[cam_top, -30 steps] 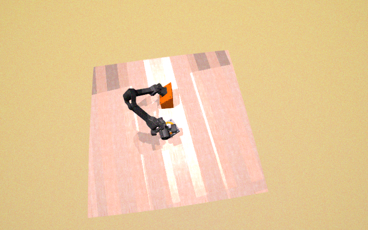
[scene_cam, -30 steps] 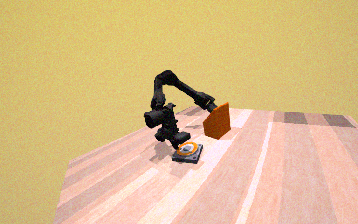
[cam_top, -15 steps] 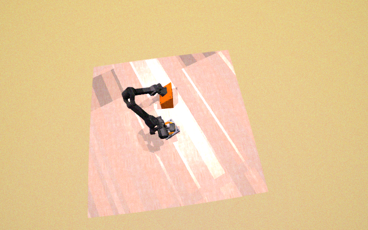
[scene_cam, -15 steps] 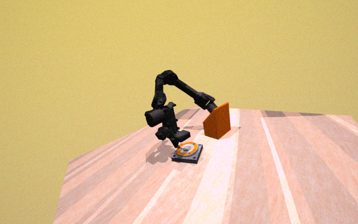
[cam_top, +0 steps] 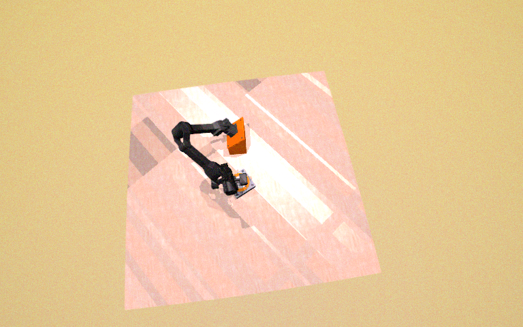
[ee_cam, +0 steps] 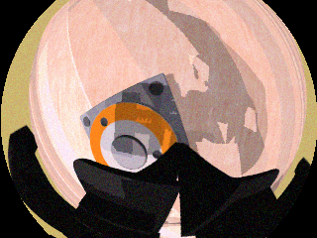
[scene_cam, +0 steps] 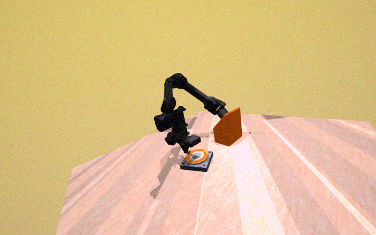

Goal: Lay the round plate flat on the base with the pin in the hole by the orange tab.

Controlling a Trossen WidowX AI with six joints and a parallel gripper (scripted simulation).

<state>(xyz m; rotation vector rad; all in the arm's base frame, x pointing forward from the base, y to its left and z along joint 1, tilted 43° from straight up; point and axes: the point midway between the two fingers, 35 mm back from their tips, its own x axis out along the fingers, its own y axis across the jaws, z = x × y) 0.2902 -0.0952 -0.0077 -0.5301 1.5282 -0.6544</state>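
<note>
Round plate around its post on the square base, closed gripper at its rim

Left to right in the exterior view, with the base as landmark, a shadow (scene_cam: 163, 177) lies on the striped table top (cam_top: 270, 250) (scene_cam: 138, 179) (ee_cam: 74, 59), left of the base. Next comes the gripper (cam_top: 235, 180) (scene_cam: 186, 152) (ee_cam: 178, 147), its fingers together with nothing between them. Their tips point down over the base's far left part, at the plate's rim; whether they touch it cannot be told.

The base (cam_top: 252, 186) (scene_cam: 194, 168) (ee_cam: 172, 110) carries the round plate (cam_top: 244, 188) (scene_cam: 205, 157) (ee_cam: 116, 111), an orange ring about a pale middle, with the post (scene_cam: 195, 156) (ee_cam: 130, 153) at its centre. Small dark holes show in the plate, and larger ones near the base's corners. The pin and the orange tab cannot be made out, nor whether the plate lies fully flat.

Right of the base and behind it, apart from it, stands an orange block (cam_top: 239, 135) (scene_cam: 228, 130) with a sloping top edge. The black arm (cam_top: 196, 154) (scene_cam: 194, 89) rises from behind this block, arches high and comes down over the base's left side. From above, the gripper hides part of the plate; in the wrist view, its fingers cover the near side.
</note>
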